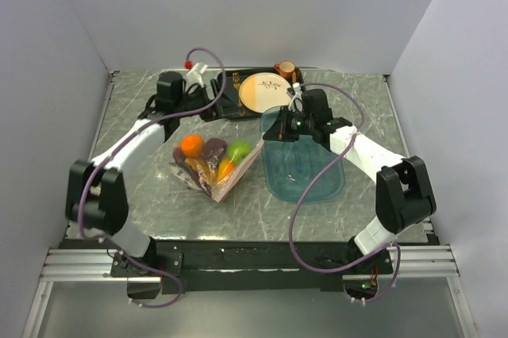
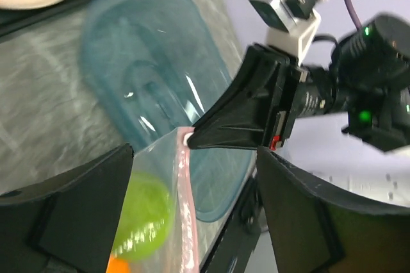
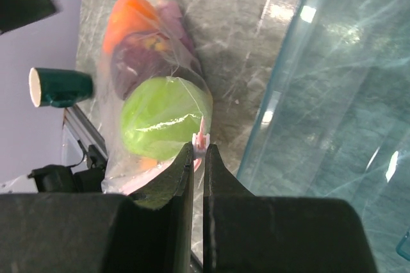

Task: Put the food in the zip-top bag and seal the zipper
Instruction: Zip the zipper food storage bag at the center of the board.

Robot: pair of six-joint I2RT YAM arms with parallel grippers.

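The clear zip-top bag [image 1: 208, 173] lies on the table with the food inside: a green apple [image 1: 240, 148], an orange [image 1: 191, 144], a purple eggplant [image 1: 213, 147] and an orange-yellow piece [image 1: 225, 168]. The pink zipper [image 1: 240, 175] runs along the bag's right edge. My right gripper [image 3: 200, 154] is shut on the small white slider at the zipper's far end, next to the green apple [image 3: 163, 116]. My left gripper [image 2: 192, 222] is wide open, hanging over the zipper [image 2: 186, 209] and green apple [image 2: 144, 215] without touching them. The right gripper [image 2: 221, 133] shows opposite it.
The teal translucent tray [image 1: 305, 171] lies right of the bag, close under my right arm. A cream-and-orange plate [image 1: 264, 92] sits on a black tray at the back, with a brown cup [image 1: 284, 69] behind it. Grey walls enclose the table.
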